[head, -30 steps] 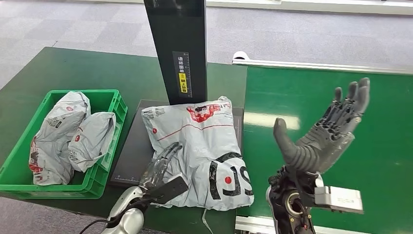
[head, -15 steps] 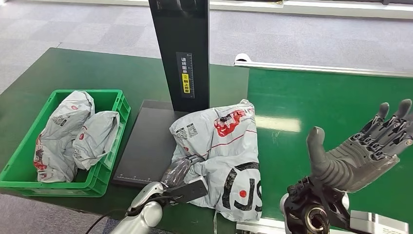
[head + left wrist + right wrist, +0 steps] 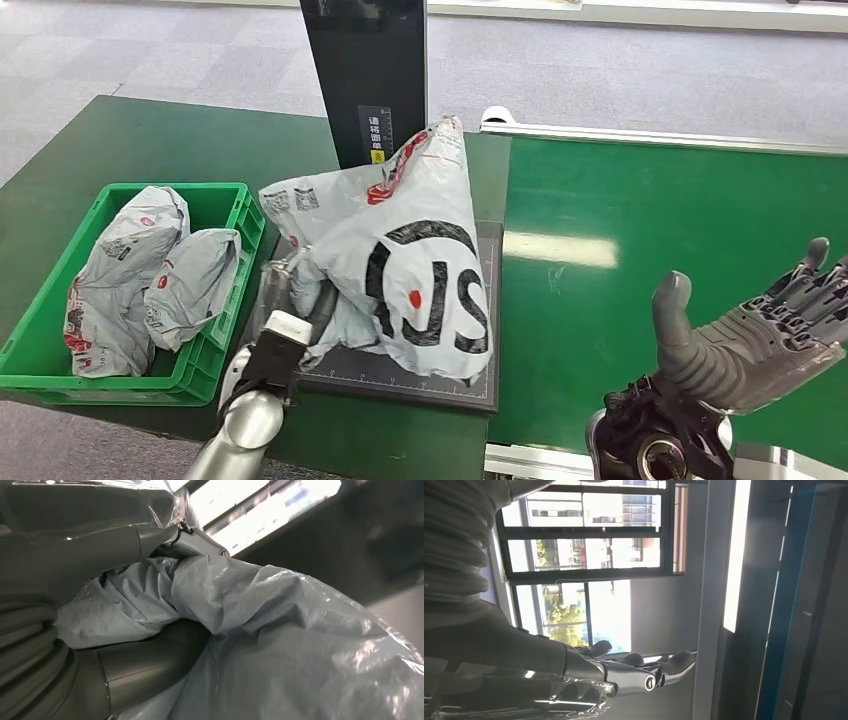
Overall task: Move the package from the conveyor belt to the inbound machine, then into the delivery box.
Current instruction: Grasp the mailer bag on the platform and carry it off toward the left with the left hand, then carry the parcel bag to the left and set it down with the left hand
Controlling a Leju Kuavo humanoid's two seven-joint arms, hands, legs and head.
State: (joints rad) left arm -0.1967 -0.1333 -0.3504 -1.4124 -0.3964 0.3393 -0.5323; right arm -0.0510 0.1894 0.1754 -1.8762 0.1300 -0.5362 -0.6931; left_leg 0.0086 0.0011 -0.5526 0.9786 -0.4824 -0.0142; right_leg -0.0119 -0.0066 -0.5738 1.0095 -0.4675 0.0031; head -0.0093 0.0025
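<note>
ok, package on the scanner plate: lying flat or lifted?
Lifted. The package stands tented above the scanner plate, its left edge gripped by the left hand.

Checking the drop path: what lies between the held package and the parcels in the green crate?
In the head view, only the crate's right wall separates the package, gripped by the left hand, from the two parcels inside.

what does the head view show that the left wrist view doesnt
Head view alone: the green bin with two parcels, the black scan plate, the dark post, the green belt and the empty right hand, fingers apart. Left wrist view alone: the thumb and fingers clamping a fold of grey film close up. Both: the left hand gripping the grey package.
</note>
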